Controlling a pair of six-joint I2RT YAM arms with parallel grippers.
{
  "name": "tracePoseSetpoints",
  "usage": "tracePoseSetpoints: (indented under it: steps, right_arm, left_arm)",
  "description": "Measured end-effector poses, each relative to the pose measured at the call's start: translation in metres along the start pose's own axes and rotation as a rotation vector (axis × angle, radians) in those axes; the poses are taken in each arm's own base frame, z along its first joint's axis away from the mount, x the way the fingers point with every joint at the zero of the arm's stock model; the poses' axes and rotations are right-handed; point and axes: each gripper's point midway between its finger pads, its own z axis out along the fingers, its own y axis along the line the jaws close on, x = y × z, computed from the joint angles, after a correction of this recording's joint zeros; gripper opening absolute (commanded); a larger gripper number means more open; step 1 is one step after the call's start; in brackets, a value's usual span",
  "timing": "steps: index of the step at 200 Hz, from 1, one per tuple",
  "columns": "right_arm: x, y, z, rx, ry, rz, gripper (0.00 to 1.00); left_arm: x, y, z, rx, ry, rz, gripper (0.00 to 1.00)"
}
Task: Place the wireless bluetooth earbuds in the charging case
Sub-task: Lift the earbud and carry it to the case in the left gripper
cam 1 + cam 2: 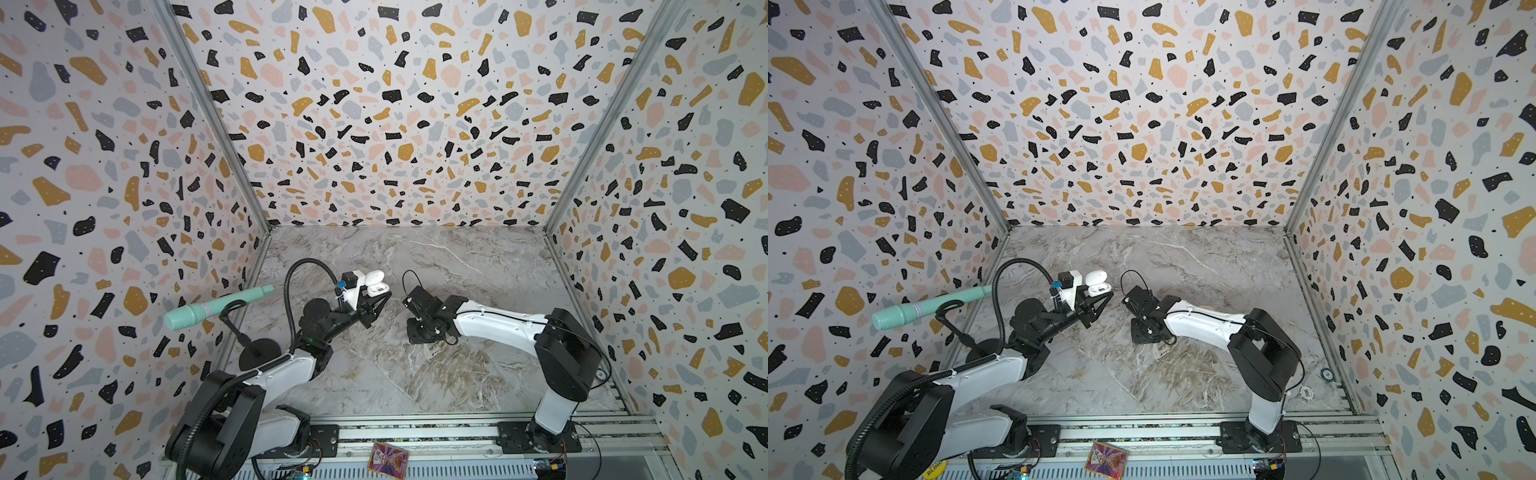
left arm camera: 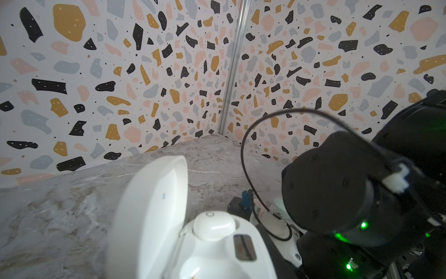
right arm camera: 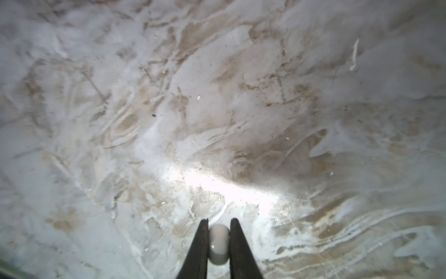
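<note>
Held earbud [image 3: 219, 244]: nearest the lens, a small glossy bud, white going to pale grey, rounded like an egg, with a bright glint low on its side.
My right pincer [image 3: 219, 220]: clamped on that bud, one dark tapered finger against each side. In both top views it points down at the surface [image 1: 478, 270] near the middle. I cannot tell whether the bud touches the marble.
Charging case [image 2: 217, 253]: white and pebble-smooth, its lid [image 2: 154, 205] swung up, a dark oblong window on the base.
Seated earbud [image 2: 213, 225]: white, domed, with a tiny ring on top, lying in the base just beside the lid.
Case's place: in a top view, at about 10 o'clock from the surface's middle; my right pincer lies toward 4 o'clock from it, apart.
My left pincer [image 1: 382, 296]: closed on the case's base, its fingers mostly hidden beneath it.
</note>
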Motion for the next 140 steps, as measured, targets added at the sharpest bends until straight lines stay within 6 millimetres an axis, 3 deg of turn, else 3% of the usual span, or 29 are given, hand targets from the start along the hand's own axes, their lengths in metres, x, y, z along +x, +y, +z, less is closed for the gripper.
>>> tracePoseSetpoints:
  steps: [97,140]
  right_arm:
    - [-0.027,0.034,-0.115,-0.345,-0.221,-0.028,0.14]
    - [-0.038,0.049,-0.155,-0.458,-0.292,-0.055,0.14]
  left_arm:
    - [-0.003,-0.021,0.017,0.077,-0.014,-0.009,0.18]
    - [-0.003,-0.026,0.022,0.098,-0.017,-0.009,0.18]
